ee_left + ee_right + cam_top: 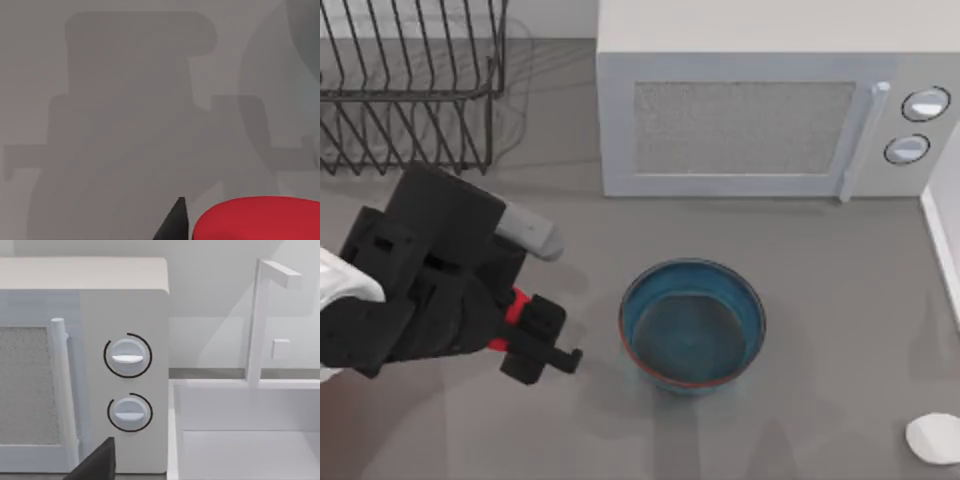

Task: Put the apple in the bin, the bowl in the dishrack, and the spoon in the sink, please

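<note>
My left gripper point(525, 335) is closed on the apple point(517, 308), raised left of the bowl point(692, 324); a loose pinch could drop it before the bin.

the top view hangs over the table point(800, 250) and looks down at a slant toward the back, taking in the dishrack point(410, 85) at the far left, the microwave point(760, 110) at the back, the bowl point(692, 323) in the middle and the spoon point(935, 438) at the near right edge. the left wrist view faces down at bare tabletop from very close — the apple point(257, 220) bulges in at its edge, the same red seen in the top view under the left arm. the right wrist view looks level across the table toward the back, quite near the microwave's dials point(127, 356) and the sink point(245, 430) with its faucet point(262, 320) — it shares the dials and door handle with the top view.
</note>
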`<state>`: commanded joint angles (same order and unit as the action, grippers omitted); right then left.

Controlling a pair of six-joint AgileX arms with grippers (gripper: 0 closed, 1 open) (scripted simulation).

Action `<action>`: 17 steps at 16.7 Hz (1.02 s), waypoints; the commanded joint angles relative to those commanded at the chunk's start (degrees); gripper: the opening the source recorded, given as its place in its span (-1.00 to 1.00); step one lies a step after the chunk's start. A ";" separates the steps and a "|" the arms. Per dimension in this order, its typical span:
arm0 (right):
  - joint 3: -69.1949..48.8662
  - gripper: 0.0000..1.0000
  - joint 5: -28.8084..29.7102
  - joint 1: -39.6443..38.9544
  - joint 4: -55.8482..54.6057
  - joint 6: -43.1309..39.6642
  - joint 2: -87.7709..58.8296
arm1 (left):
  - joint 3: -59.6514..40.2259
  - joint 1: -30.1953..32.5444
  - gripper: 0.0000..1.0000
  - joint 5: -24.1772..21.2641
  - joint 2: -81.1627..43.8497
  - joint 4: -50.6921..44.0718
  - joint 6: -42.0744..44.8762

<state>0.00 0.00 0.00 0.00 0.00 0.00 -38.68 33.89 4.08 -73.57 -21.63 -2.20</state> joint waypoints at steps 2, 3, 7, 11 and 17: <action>0.00 1.00 0.00 0.00 0.00 0.00 0.00 | -1.67 -4.37 -1.00 -0.18 -1.83 -3.68 5.44; 0.00 1.00 0.00 0.00 0.00 0.00 0.00 | -2.80 -7.04 -1.00 -0.31 -2.79 -5.83 9.07; 0.00 1.00 0.00 0.00 0.00 0.00 0.00 | -9.23 -19.72 -1.00 -1.20 -6.28 -15.70 29.48; 0.00 1.00 0.00 0.00 0.00 0.00 0.00 | -17.52 -33.20 -1.00 -2.57 -8.79 -26.44 56.12; 0.00 1.00 0.00 0.00 0.00 0.00 0.00 | -28.54 -49.62 -1.00 -4.47 -11.20 -42.35 93.97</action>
<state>0.00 0.00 0.00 0.00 0.00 0.00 -67.22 -15.72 -0.39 -84.76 -63.98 91.77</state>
